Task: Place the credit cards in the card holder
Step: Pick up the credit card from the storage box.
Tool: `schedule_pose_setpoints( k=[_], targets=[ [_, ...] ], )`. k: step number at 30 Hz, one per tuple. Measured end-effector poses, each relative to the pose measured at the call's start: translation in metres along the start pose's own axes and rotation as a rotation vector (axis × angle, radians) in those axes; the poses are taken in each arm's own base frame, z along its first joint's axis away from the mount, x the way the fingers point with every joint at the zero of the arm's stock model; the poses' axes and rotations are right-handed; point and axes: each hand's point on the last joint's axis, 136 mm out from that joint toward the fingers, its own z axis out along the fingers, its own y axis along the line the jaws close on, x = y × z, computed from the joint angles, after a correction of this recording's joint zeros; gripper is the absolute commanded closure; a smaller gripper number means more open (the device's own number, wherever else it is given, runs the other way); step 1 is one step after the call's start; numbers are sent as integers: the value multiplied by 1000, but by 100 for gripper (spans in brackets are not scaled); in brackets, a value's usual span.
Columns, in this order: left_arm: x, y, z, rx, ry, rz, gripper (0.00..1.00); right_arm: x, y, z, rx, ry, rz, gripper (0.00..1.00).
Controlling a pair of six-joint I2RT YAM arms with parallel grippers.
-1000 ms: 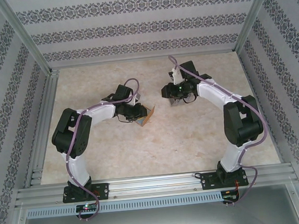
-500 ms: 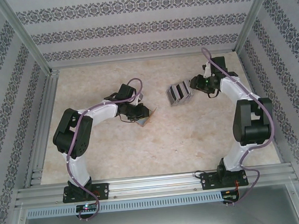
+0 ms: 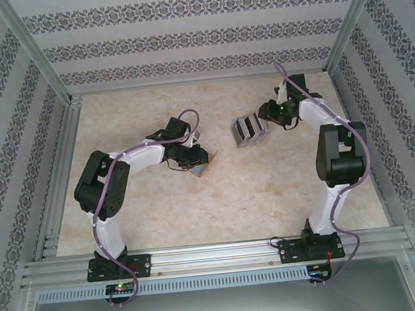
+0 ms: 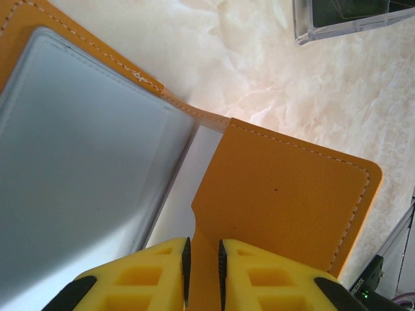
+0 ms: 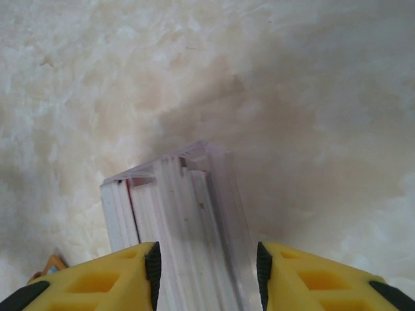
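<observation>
Two hands: left hand (image 4: 203, 254) tight on card holder (image 4: 285, 194) flap, right hand (image 5: 207, 258) half-open at credit cards (image 5: 181, 194).

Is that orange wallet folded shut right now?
No, the card holder is open, its pale inner pocket showing, while the left gripper pinches one orange flap.

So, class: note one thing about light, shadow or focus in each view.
Top external: even light, faint shadows under the arms. Left wrist: card holder stitching sharp, table glaring pale. Right wrist: credit cards soft and blurred, broad shadow on the table beyond them.
</observation>
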Motion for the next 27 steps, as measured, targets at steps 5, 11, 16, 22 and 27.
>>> schedule_pose_setpoints(
  k=[5, 11, 16, 22, 27],
  targets=[
    [0, 0, 0, 0, 0, 0, 78, -3, 13, 5, -18, 6, -25, 54],
    [0, 0, 0, 0, 1, 0, 78, 3, 11, 14, -9, 43, -26, 54],
    [1, 3, 3, -5, 8, -5, 78, 8, 11, 16, 25, 62, -53, 54],
    [2, 5, 5, -9, 13, -9, 78, 11, 10, 19, 67, 76, -85, 54],
    [2, 5, 5, -9, 13, -9, 78, 10, 12, 22, 88, 88, -107, 54]
  ],
)
